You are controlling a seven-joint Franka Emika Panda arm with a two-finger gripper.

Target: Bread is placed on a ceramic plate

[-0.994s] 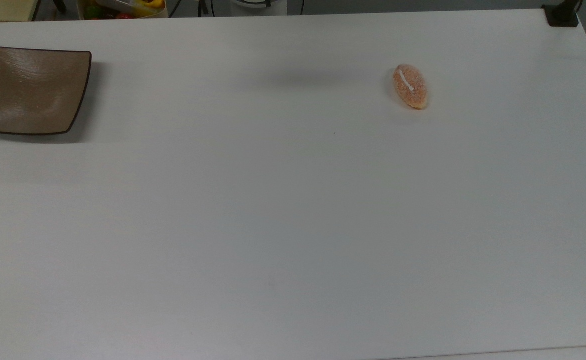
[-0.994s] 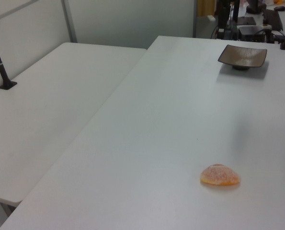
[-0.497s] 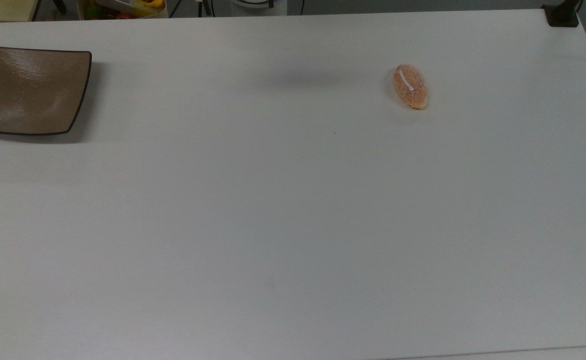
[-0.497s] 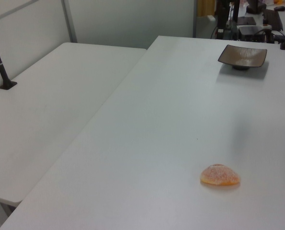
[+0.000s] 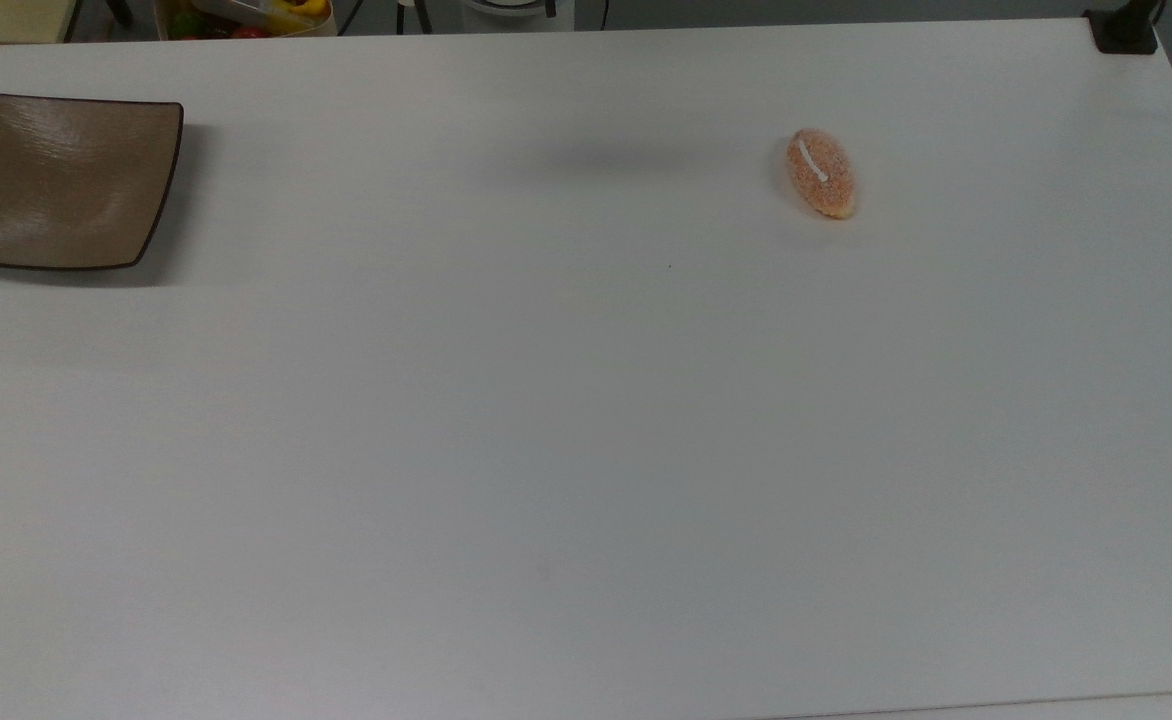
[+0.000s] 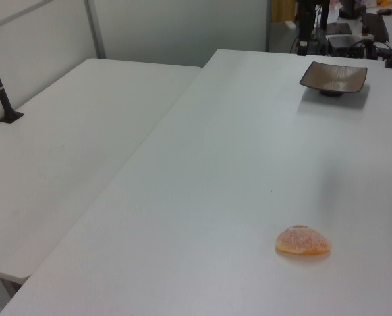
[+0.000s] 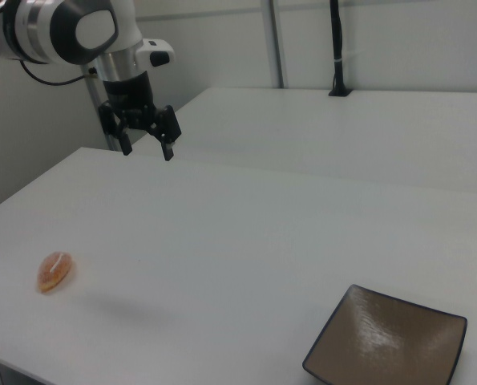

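Even, soft light, faint shadows on table (image 5: 586, 450) (sharp w/ plate (image 5: 64, 180) glare)

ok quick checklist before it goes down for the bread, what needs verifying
1. Small oval orange-tan bread lies alone on the white table, nothing touching it: ok.
2. Gripper jaws stand apart, holding nothing: ok.
3. Gripper lined up over the bread: not ok, it hangs high and off to the side in the right view.
4. Square brown ceramic plate holds nothing: ok.
5. Table between bread and plate bare: ok.
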